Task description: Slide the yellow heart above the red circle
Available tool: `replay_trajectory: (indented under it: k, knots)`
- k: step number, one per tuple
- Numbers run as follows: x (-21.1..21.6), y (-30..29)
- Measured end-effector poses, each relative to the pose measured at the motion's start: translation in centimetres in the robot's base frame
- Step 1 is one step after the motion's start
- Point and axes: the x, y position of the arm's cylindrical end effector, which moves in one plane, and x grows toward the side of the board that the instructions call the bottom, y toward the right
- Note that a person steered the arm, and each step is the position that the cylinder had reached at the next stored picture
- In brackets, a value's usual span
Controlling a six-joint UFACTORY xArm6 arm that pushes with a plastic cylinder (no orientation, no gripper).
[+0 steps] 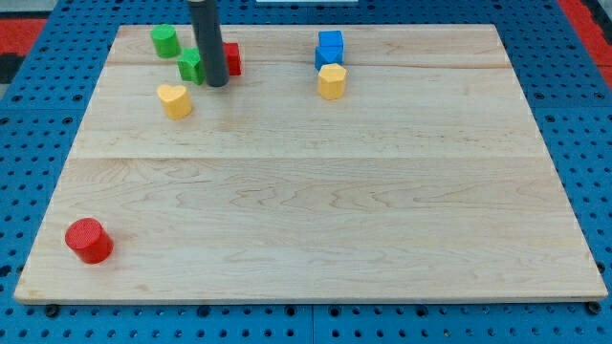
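Observation:
The yellow heart (174, 99) lies near the view's top left on the wooden board (316, 210). The red circle (89, 240) sits at the view's bottom left corner of the board, far below the heart. My tip (216, 83) rests on the board just right of and slightly above the yellow heart, a short gap away. It stands between a green block (191, 65) on its left and a red block (230, 59) partly hidden behind the rod.
A green cylinder (164, 40) stands at the view's top left. A blue block (329, 47) and a yellow hexagon block (332, 81) touch each other at the top centre. A blue pegboard surrounds the board.

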Motion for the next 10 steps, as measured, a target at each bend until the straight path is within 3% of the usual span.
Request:
replay_trajectory:
  k: [2,4,8,10]
  knots:
    - [2.9,-3.0]
    - [1.1,-6.6]
    - [11.2,-8.2]
    - [13.0,-10.7]
